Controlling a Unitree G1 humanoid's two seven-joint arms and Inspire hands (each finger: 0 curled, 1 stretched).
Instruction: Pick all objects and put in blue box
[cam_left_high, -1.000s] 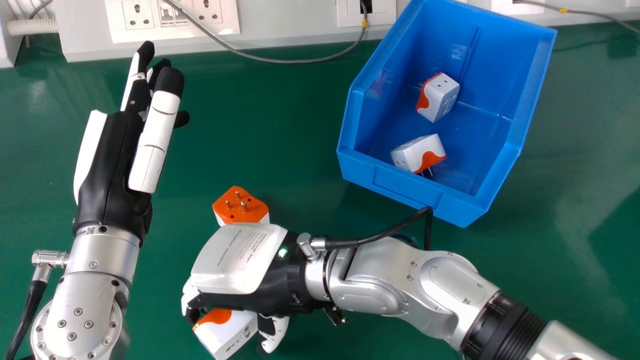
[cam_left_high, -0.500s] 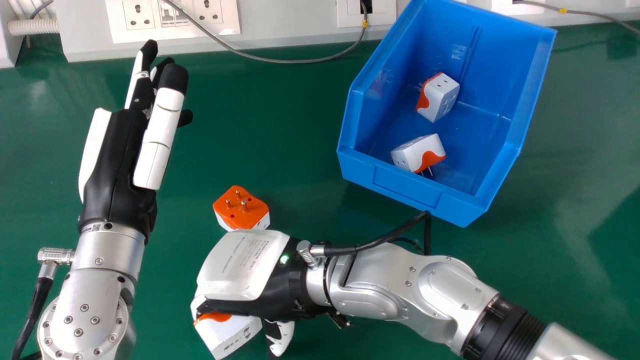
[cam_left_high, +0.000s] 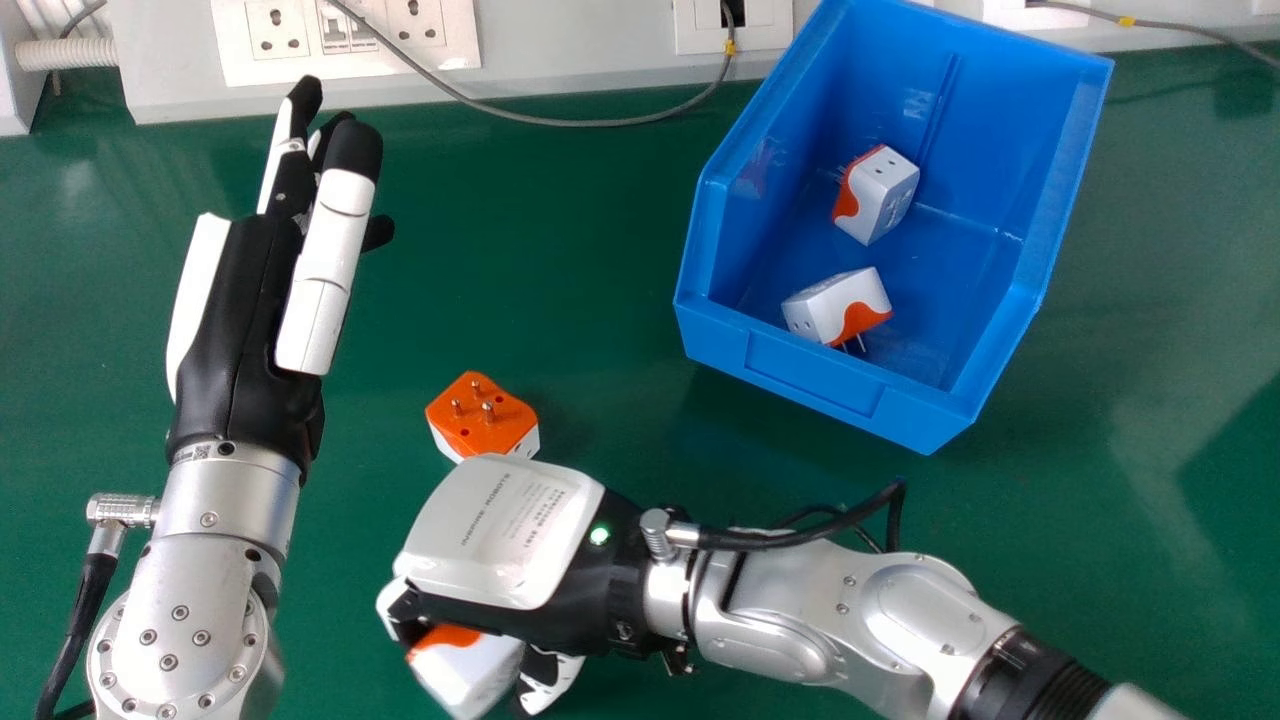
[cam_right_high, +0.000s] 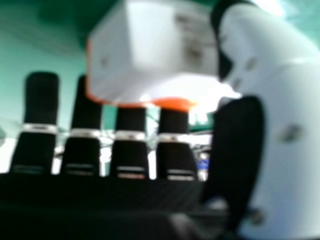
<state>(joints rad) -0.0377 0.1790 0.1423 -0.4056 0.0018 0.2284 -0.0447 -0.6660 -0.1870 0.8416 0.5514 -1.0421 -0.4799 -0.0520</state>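
In the head view my right hand (cam_left_high: 500, 535) is low at the centre-left, palm down, curled round a white and orange adapter (cam_left_high: 468, 675). The right hand view has that adapter (cam_right_high: 155, 50) between the fingers and thumb of my right hand (cam_right_high: 295, 125). Just beyond the hand, a second adapter (cam_left_high: 482, 415) lies pins up on the green table. Two more adapters, one farther back (cam_left_high: 878, 195) and one nearer (cam_left_high: 838, 306), lie inside the blue box (cam_left_high: 812, 372). My left hand (cam_left_high: 250, 320) is at the left with straight fingers, holding nothing.
The green table (cam_left_high: 560, 270) extends between my left hand and the box. Along the back edge stands a grey wall panel with sockets (cam_left_high: 277, 30), and a grey cable (cam_left_high: 600, 122) droops in front of it. A black cable runs along my right wrist.
My right hand has shifted slightly right, and the adapter in it has moved and turned a little. My left hand has drifted slightly to the right.
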